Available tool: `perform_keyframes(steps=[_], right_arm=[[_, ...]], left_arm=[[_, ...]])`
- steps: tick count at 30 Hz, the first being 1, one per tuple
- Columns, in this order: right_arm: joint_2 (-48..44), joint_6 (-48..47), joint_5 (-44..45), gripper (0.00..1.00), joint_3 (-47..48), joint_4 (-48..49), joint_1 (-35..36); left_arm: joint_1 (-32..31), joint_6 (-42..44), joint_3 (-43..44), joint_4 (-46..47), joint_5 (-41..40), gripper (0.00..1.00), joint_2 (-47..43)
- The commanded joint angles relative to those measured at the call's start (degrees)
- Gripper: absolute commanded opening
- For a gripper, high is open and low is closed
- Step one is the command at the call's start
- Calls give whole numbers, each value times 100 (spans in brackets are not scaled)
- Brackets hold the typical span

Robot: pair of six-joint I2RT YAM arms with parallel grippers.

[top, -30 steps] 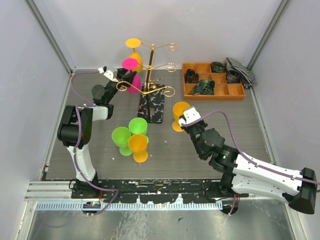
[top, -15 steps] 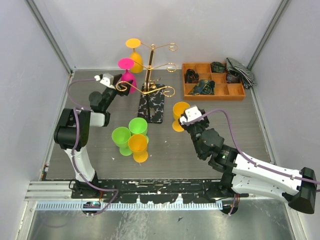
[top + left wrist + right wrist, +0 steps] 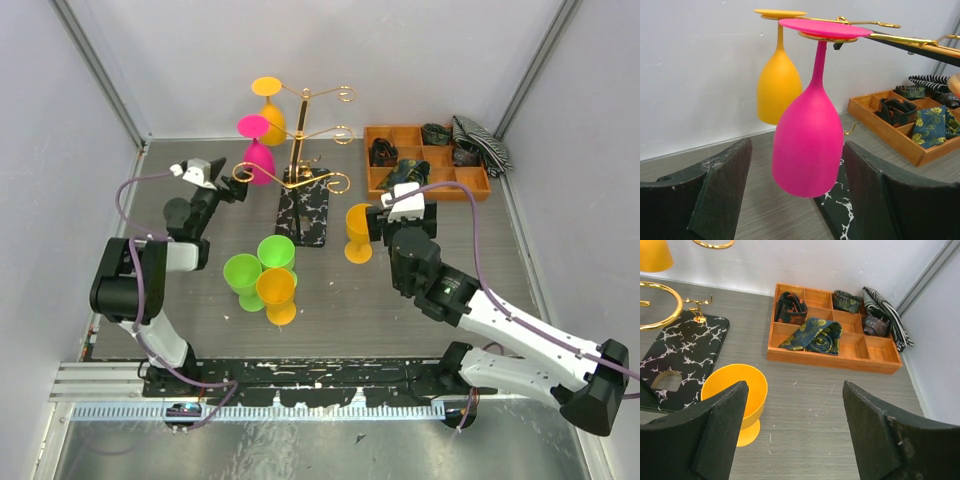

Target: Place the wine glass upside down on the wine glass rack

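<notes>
Now | left claw point(image 3: 236, 190) open, backed off pink glass point(image 3: 807, 145) | right claw point(image 3: 795, 390) open, released orange glass point(image 3: 737, 390)

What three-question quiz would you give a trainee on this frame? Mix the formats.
1. True or false: the pink wine glass hangs upside down from the wine glass rack.
2. How many glasses hang on the rack? A) one B) two C) four
3. Fill in: the orange glass below the open right hand stands ___ on the table.

Key: 1 true; 2 B; 3 upright
</notes>
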Motion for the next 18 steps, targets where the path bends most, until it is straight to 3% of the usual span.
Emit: perform_keyframes(steps=[1, 4, 7, 11, 18], right_arm=[[-31, 745, -186, 83, 379, -502, -371], [54, 1173, -694, 85, 643, -989, -959], [274, 1470, -1070, 86, 1011, -1551, -1393], [396, 1698, -1501, 89, 1189, -1868, -1681], [683, 2125, -2336, 90, 1405, -2378, -1925]], left_arm=[[9, -132, -281, 217, -313, 80, -351], [49, -154, -448, -202, -1120, 81, -806], [60, -91, -118, -2152, -1743, 83, -1644], [62, 185, 718, -4482, -1900, 82, -2395], [56, 87, 1462, -6231, -1717, 82, -3439]])
